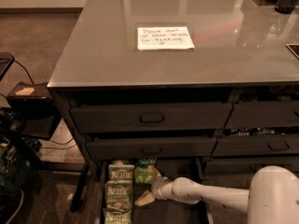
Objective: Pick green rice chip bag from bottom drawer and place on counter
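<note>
The green rice chip bag [144, 171] lies at the back of the open bottom drawer [180, 214], just right of the pale Kettle bags. My gripper [150, 186] reaches into the drawer from the right on a white arm [210, 197]. It sits just right of and in front of the bag. It looks open, with one cream finger [144, 199] pointing front-left and the other by the bag's right edge. It holds nothing. The grey glossy counter [103, 55] spans the top of the cabinet.
Three pale Kettle bags [119, 193] lie in a column along the drawer's left side. A handwritten paper note [165, 38] lies on the counter. Upper drawers [152, 118] stand partly open above. A black box [28, 107] and cables sit on the floor at left.
</note>
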Controlling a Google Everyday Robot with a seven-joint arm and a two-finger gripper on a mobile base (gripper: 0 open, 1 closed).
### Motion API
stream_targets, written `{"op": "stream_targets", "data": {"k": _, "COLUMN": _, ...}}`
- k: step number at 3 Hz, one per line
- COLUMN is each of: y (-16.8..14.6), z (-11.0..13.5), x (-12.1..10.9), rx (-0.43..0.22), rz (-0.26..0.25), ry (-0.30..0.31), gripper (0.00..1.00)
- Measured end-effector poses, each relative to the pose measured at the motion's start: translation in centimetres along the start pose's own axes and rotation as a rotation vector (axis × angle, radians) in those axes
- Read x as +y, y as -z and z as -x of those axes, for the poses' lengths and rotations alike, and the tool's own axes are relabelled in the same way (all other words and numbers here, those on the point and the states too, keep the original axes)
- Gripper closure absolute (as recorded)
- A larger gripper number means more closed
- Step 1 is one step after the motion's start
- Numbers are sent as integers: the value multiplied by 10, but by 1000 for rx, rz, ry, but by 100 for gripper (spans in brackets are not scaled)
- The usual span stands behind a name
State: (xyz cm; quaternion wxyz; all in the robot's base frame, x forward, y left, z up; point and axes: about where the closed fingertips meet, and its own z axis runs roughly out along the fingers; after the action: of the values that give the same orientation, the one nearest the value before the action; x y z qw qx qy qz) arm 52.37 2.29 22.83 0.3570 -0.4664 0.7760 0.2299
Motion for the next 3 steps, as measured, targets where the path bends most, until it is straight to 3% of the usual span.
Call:
{"op": "stream_targets", "data": {"k": 2, "y": -42, "z": 1, "x": -22, "rx": -13, "rz": -75, "ry": 70, "gripper": 0}}
{"op": "stream_targets", "data": {"k": 3, "y": -59, "z": -7, "x": -42, "rx": 6, "rz": -98, "ry": 68, "gripper": 0}}
